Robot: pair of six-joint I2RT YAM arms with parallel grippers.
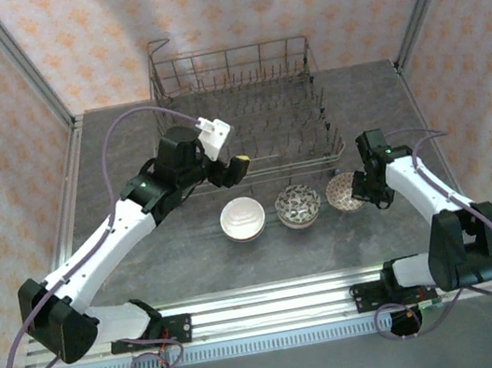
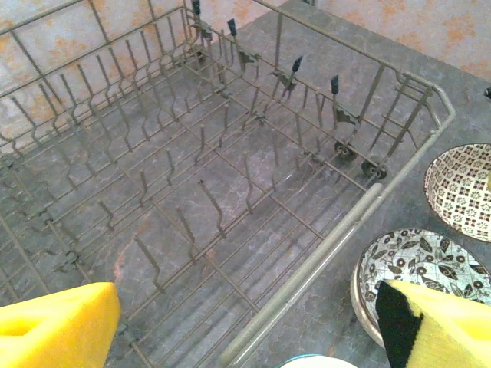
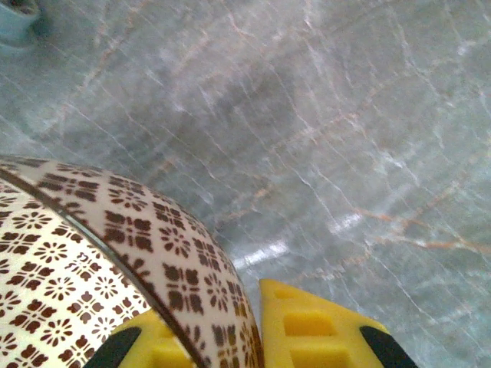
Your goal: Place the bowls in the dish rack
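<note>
The grey counter (image 1: 268, 260) carries the dish rack (image 1: 255, 126) at its far middle, every row of tines empty. The left pincer (image 1: 232, 169) hangs spread over the rack's near rail. Three bowls sit in a row just in front of that rail: a white bowl (image 1: 242, 218), a leaf-patterned bowl (image 1: 298, 205), and a brown-patterned bowl (image 1: 344, 191) off the rack's near right corner. The right pincer (image 3: 230, 337) pinches this last bowl's rim, one finger inside and one outside. Such a thin rim hold could let the bowl swing or slip on lifting, striking its neighbour or the rail.
</note>
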